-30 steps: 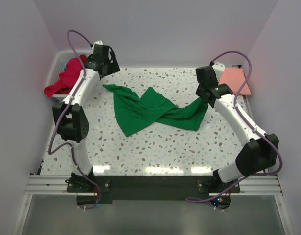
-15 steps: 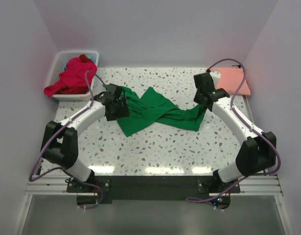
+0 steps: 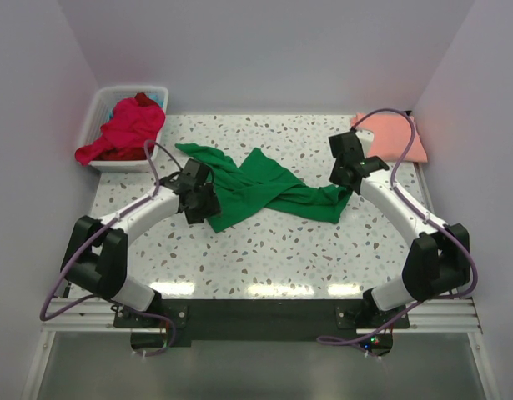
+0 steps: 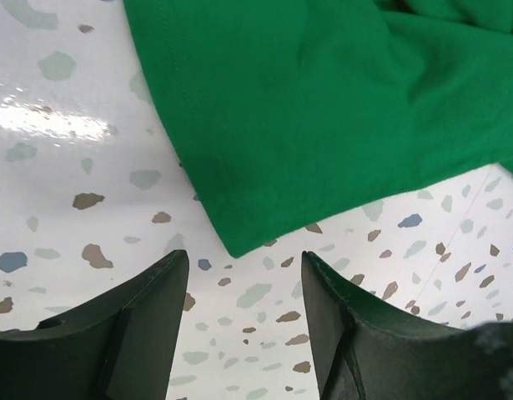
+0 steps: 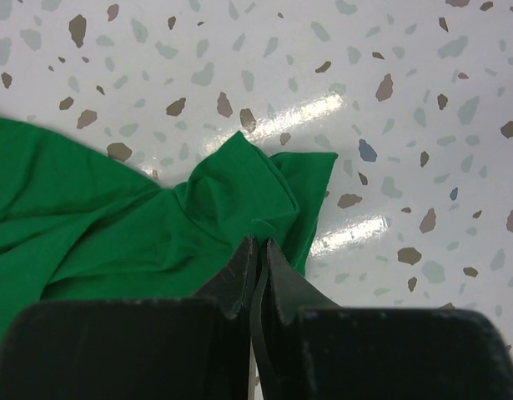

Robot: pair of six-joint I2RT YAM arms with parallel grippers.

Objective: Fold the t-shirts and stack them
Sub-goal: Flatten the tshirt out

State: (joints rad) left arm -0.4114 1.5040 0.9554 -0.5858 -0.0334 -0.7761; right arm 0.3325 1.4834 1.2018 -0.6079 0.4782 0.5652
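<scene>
Light, limp green t-shirt [image 3: 256, 187] crumpled on counter [image 3: 281, 250]
My right jaws pinch its edge; my left jaws, spread, hover near a hem corner, probably the best hold

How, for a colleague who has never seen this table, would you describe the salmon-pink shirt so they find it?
On the speckled table, go to the far right corner. The salmon-pink shirt lies flat there; the green shirt sprawls mid-table and the red shirts fill the white basket far left.

Green tee [image 3: 256, 185] crumpled; pink tee [image 3: 389, 140] folded
</scene>
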